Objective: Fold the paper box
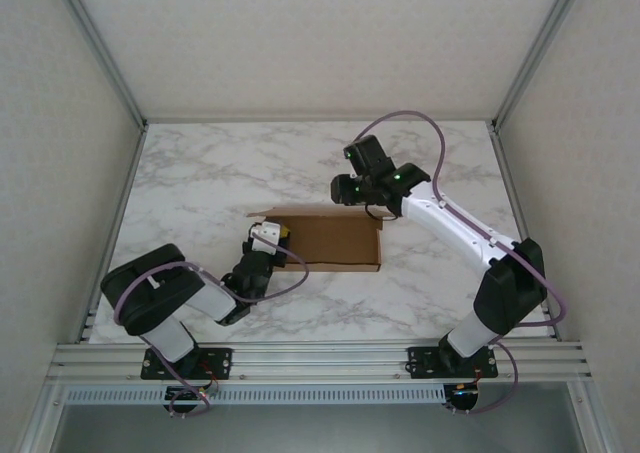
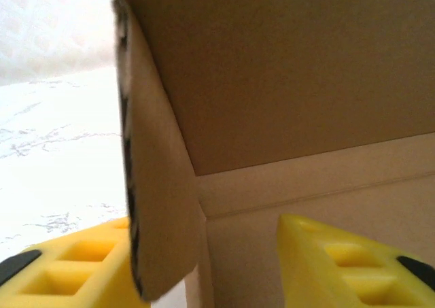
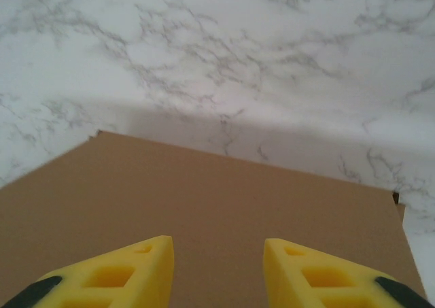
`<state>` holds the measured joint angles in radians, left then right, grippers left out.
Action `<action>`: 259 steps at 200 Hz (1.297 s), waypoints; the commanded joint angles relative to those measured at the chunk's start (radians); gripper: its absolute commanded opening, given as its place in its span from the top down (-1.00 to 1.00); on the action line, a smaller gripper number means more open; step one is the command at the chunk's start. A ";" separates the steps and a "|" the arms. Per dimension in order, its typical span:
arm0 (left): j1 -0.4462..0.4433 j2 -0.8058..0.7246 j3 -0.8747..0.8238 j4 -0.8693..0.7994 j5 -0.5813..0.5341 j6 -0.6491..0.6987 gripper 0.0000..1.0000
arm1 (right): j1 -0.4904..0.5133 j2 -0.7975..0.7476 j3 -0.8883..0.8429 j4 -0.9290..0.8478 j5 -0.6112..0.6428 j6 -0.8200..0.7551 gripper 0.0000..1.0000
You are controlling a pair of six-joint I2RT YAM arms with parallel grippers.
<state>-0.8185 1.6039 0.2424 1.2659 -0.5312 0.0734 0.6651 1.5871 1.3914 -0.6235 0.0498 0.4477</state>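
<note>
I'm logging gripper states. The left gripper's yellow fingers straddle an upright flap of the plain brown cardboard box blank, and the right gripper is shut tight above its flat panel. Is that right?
Not the right gripper: the right wrist view shows it open, yellow fingers apart above the brown cardboard box. The left gripper does straddle the upright flap.

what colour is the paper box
The paper box is plain brown, clearest in the right wrist view.
</note>
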 commanded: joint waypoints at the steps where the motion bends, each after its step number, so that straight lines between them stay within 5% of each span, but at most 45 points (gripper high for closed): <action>1: -0.018 -0.068 -0.043 -0.064 0.009 -0.080 -0.04 | -0.001 -0.022 -0.034 0.024 -0.016 0.029 0.21; 61: -0.041 -0.302 -0.123 -0.240 0.001 -0.187 -0.12 | 0.000 -0.027 -0.125 0.078 0.002 0.036 0.21; 107: -0.044 -0.651 -0.182 -0.543 -0.029 -0.401 -0.07 | 0.000 -0.024 -0.128 0.088 0.033 0.017 0.20; 145: -0.041 -0.937 -0.102 -0.966 -0.312 -0.606 0.05 | 0.001 -0.022 -0.150 0.099 0.025 0.013 0.20; 175: 0.006 -0.896 0.095 -1.281 -0.448 -0.808 0.00 | 0.002 -0.045 -0.215 0.126 -0.011 0.019 0.20; 188: 0.054 -0.807 0.211 -1.389 -0.382 -0.851 -0.04 | 0.004 -0.053 -0.247 0.136 -0.019 0.021 0.21; 229: 0.176 -0.606 0.397 -1.409 -0.148 -0.660 -0.33 | 0.016 -0.066 -0.350 0.166 -0.031 0.021 0.21; 259: 0.355 -0.547 0.427 -1.368 0.214 -0.651 -0.39 | 0.017 -0.034 -0.372 0.158 -0.037 -0.008 0.21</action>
<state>-0.5701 1.0187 0.6308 -0.0578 -0.6254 -0.6109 0.6731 1.5455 1.0393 -0.4583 0.0246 0.4603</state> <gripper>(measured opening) 0.679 0.397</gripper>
